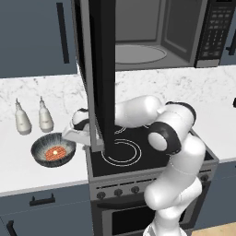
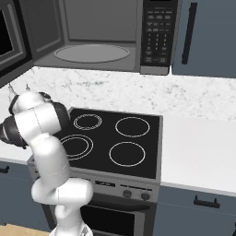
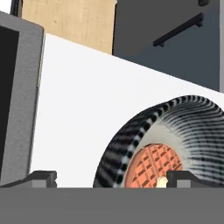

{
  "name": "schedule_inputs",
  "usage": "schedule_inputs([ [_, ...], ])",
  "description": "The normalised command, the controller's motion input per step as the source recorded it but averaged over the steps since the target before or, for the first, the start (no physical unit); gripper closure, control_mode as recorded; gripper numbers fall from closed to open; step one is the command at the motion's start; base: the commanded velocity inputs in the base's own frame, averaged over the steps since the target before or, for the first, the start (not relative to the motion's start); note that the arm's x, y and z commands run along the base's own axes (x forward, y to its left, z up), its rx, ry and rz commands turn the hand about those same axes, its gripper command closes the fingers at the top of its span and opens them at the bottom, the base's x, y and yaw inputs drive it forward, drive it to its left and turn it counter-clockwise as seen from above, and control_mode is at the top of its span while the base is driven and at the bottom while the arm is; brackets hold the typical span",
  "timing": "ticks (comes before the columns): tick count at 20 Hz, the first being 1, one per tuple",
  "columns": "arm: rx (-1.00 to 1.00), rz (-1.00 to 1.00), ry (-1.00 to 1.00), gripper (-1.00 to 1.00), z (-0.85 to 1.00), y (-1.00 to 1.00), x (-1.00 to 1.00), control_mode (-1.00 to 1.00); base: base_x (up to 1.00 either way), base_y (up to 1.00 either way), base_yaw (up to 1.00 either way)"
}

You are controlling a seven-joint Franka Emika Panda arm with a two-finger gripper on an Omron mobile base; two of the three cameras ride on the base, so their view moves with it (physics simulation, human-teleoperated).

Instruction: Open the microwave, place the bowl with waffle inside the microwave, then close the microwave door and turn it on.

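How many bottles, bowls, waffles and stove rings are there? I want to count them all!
Bottles: 2, one and another side by side on the counter.
Bowl: 1
Waffle: 1, inside the bowl.
Stove rings: 4
Total: 8

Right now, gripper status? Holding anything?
Gripper: open, holding nothing; one fingertip is over the bowl with the waffle, the other outside its rim.
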Motion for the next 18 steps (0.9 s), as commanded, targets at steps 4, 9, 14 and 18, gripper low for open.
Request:
schedule_inputs([
  [4,-0.02,0.00,0.00,-1.00,-0.21,0.27,0.31,-1.00,0.00,0.00,0.00],
  [9,-0.01,0.00,0.00,-1.00,-0.16,0.14,0.24,-1.00,0.00,0.00,0.00],
  [14,-0.01,0.00,0.00,-1.00,-0.17,0.09,0.09,-1.00,0.00,0.00,0.00],
  [18,-0.04,0.00,0.01,1.00,-0.18,0.14,0.00,-1.00,0.00,0.00,0.00],
])
